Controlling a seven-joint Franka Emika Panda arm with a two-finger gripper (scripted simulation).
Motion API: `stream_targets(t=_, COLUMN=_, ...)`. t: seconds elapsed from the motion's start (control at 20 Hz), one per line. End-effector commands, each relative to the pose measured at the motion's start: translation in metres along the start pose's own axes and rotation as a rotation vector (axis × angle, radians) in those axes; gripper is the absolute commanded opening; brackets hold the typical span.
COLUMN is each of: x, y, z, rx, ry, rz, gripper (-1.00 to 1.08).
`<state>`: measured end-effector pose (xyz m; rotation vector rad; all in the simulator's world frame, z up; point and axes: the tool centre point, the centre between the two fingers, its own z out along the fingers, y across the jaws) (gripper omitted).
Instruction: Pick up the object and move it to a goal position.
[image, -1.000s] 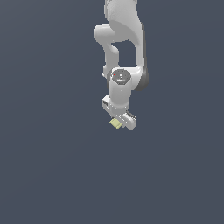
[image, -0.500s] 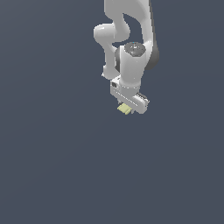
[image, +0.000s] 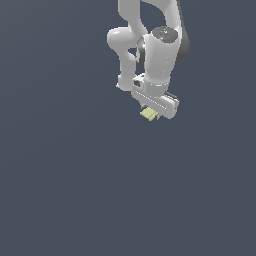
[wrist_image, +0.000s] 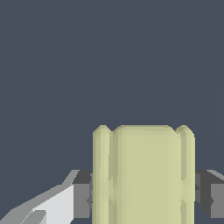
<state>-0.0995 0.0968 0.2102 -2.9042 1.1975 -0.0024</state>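
Hand (image: 152, 111) is clamping the block (image: 148, 114), fingers pressing on it from both sides. In the wrist view the pale yellow-green block (wrist_image: 143, 175) is filling the lower middle of the frame, sitting between the two dark grey finger pads (wrist_image: 82, 199), each one touching a side of it. Block is showing a ridge along each long edge with a shallow groove just inside each ridge.

In the exterior view the white arm (image: 159, 52) is reaching down from 12 o'clock, wrist pointing down and tilting slightly toward 7 o'clock. Block is poking out just under the hand, at about 7 o'clock from the hand body, only a small corner of it visible. Block is sitting in the upper half of the frame, slightly to the exterior view's right of centre.

Background is plain dark blue-grey all round; can't tell from either view whether the block is touching any surface below it.
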Motion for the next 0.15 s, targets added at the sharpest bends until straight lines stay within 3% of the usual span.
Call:
stream_targets(t=0.0, x=-0.0033, y=-0.0002, z=-0.005, rx=-0.001, ry=0.0, rz=0.001, gripper=-1.0)
stream_targets(t=0.1, x=-0.004, y=-0.0004, z=-0.006, rx=-0.001, ry=0.0, rz=0.001, gripper=-1.0)
